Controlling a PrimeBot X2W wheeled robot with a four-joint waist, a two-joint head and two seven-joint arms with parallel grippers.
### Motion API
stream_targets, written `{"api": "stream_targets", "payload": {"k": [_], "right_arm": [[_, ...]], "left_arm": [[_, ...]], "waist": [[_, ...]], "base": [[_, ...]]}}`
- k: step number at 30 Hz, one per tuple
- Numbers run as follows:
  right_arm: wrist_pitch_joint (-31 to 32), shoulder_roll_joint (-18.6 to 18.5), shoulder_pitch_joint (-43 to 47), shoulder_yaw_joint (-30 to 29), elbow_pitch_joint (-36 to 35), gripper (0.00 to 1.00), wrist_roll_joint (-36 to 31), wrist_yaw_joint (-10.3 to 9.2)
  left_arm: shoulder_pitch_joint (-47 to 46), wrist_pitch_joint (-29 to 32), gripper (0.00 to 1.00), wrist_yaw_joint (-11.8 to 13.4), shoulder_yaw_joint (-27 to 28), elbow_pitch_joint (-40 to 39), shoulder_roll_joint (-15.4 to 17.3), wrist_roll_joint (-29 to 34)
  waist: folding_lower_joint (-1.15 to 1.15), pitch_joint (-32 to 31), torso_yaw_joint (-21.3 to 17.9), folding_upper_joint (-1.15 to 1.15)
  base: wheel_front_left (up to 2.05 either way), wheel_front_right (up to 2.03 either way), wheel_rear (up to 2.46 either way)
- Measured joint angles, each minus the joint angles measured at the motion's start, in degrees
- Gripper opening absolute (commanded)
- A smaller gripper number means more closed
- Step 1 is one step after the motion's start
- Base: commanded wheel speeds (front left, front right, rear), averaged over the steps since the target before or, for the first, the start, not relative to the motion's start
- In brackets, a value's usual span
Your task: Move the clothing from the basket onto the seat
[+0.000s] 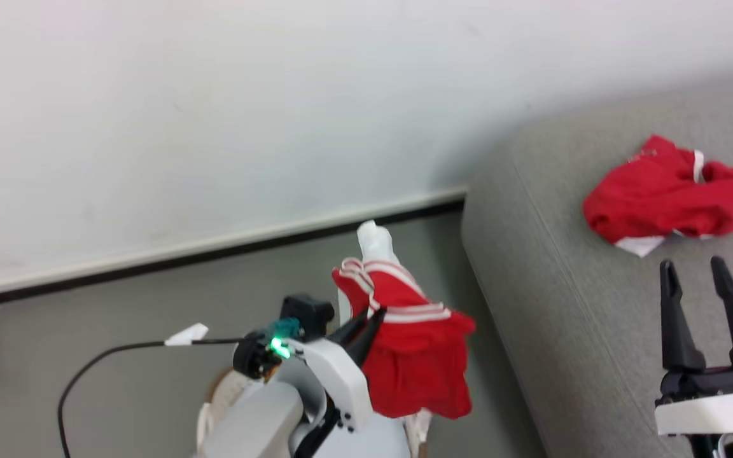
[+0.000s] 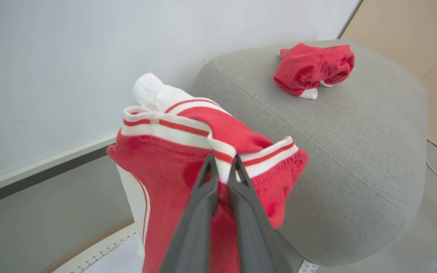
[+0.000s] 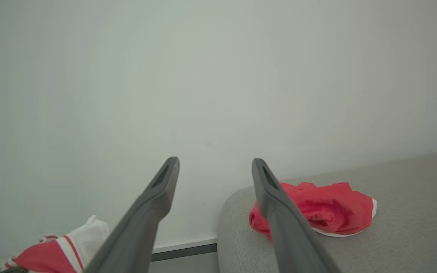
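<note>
We are facing the seat [image 1: 570, 305], where 1 red garment [image 1: 669, 191] is lying. Our left claw [image 2: 222, 163] is pinching a 2nd garment [image 2: 165, 170] by its striped waistband (probably soft, light, floppy), beside the seat; our right claw [image 1: 691, 267] is hovering spread, empty.

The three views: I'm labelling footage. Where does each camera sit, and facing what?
Head view: on the head, angled down over the seat; left gripper and right gripper show.
Left wrist view: on the left wrist, along shut fingers pinching the held clothing, facing the seat.
Right wrist view: on the right wrist, along open fingers toward the wall.
All show the crumpled garment on the seat.
</note>
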Motion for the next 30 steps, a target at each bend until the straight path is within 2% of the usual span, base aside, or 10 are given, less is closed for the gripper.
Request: {"api": "stream_targets", "payload": {"k": [6,12,21,30], "right_arm": [[0.0,0.1,2.7,2.2,0.6,1.00,0.0,0.00],[0.0,1.0,4.1,4.8,1.2,1.00,0.7,0.00],[0.0,1.6,5.2,9.5,2.6,1.00,2.1,0.00],[0.0,1.2,4.9,11.5,3.2,1.00,2.5,0.00]], "left_arm": [[0.9,-0.1,0.00,0.0,4.1,-8.2,1.6,1.2],[1.4,-0.1,0.00,0.7,7.3,-16.1,3.2,3.7],[2.5,1.1,0.00,2.1,7.9,-23.1,5.4,4.2],[3.4,2.8,0.00,3.3,7.4,-26.4,6.3,4.2]], "waist": [[0.00,-4.9,2.8,0.00],[0.01,-7.2,5.2,0.00],[0.01,-8.2,6.7,0.00],[0.02,-7.6,7.1,0.00]], "base": [[0.00,0.00,0.00],[0.00,0.00,0.00],[0.00,0.00,0.00],[0.00,0.00,0.00]]}}
